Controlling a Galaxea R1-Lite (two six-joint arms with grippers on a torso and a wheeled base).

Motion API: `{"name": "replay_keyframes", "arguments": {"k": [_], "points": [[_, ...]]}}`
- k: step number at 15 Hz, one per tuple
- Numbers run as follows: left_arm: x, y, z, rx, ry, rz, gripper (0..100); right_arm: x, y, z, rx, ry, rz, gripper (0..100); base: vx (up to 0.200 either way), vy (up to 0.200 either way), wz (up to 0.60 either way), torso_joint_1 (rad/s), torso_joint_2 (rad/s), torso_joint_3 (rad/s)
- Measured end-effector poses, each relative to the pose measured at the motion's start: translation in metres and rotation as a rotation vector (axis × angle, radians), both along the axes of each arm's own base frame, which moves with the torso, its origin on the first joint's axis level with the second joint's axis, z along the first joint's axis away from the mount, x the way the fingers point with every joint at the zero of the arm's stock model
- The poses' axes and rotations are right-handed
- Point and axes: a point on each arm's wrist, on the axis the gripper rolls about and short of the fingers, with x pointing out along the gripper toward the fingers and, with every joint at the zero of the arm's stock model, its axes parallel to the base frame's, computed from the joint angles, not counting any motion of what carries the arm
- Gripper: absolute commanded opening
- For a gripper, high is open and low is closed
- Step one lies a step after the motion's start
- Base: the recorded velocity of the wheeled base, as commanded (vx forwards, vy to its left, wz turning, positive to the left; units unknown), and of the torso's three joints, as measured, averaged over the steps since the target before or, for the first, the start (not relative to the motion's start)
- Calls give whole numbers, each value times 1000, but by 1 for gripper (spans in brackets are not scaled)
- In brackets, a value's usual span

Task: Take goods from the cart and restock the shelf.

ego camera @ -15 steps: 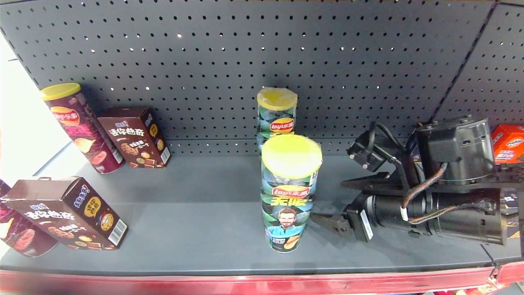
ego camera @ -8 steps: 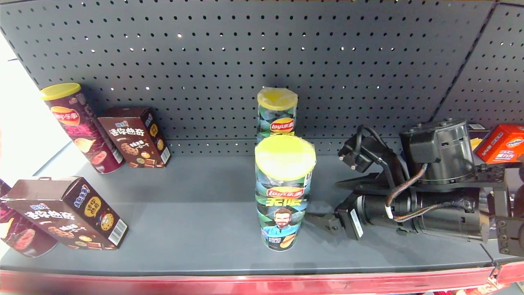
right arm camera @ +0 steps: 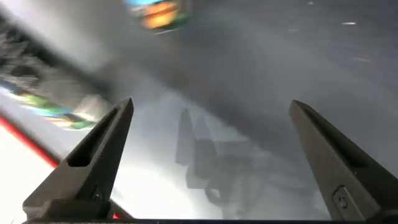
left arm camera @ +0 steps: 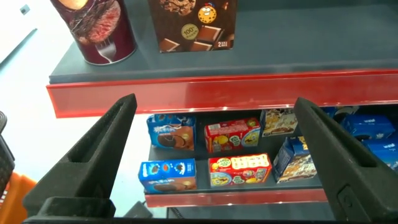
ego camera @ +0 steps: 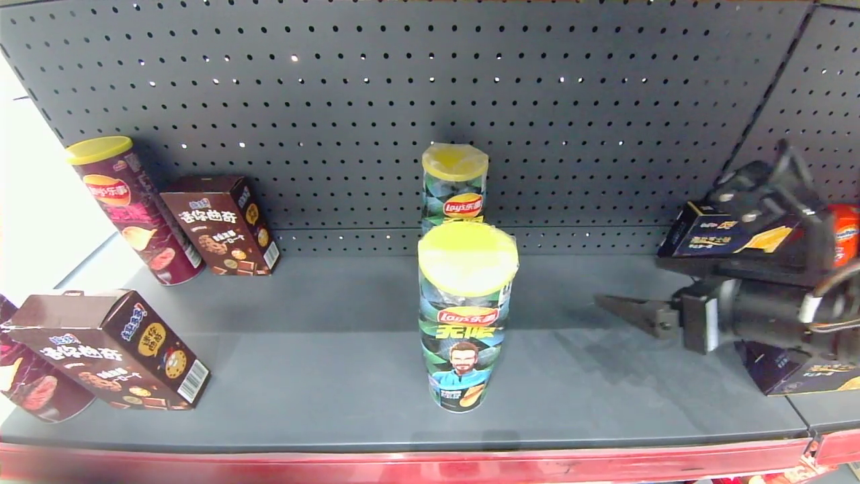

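— Dark pegboard (ego camera: 430, 101) backs the grey shelf (ego camera: 322, 363) I'm looking down on, and a red lip (ego camera: 403, 464) runs along its front.

— Where is the stock?

— A green-and-black chip can (ego camera: 465, 316) with a yellow lid stands upright mid-shelf, toward the front. A second can (ego camera: 454, 185) of the same kind stands straight behind it, against the pegboard. Well to the left of the chip can, at the back, I see a maroon can (ego camera: 131, 208) with a brown cookie box (ego camera: 222, 225) just beside it. Further forward on that side a second brown box (ego camera: 107, 349) sits tilted near the lip, and another maroon can (ego camera: 40, 393) is partly hidden behind it.

— And the arms?

— My right pincer (right arm camera: 211, 104) hangs to the right of the chip can, apart from it and low over the shelf. Its fingers are spread wide with nothing between them. Further right of the can sit a dark box with a yellow wedge (ego camera: 725, 232), an orange box (ego camera: 843, 232) and another dark box (ego camera: 793, 366) nearer the lip.

— The left one?

— My left pincer (left arm camera: 212, 102) is out in front of the shelf, lower than the chip can and off to its left. It also gapes wide and is empty. Past its fingers I see the red lip and a lower shelf (left arm camera: 236, 196) carrying blue boxes (left arm camera: 171, 134) and red boxes (left arm camera: 232, 135).
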Motion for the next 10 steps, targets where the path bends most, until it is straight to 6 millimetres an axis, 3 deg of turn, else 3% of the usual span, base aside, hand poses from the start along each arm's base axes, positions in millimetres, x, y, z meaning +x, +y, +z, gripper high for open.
{"name": "replay_keyframes", "arguments": {"k": [3, 5, 7, 10], "points": [[0, 0, 0, 1, 0, -3, 100, -45, -59, 11, 56, -125, -207, 100, 0, 0, 0, 0, 0, 0], [0, 0, 0, 1, 0, -5, 100, -86, -84, 6, 77, -206, -319, 100, 0, 0, 0, 0, 0, 0], [0, 0, 0, 1, 1, -6, 100, -124, -96, -12, 86, -263, -388, 100, 0, 0, 0, 0, 0, 0], [0, 0, 0, 2, 1, -7, 100, -168, -102, -53, 81, -269, -430, 100, 0, 0, 0, 0, 0, 0]]}}
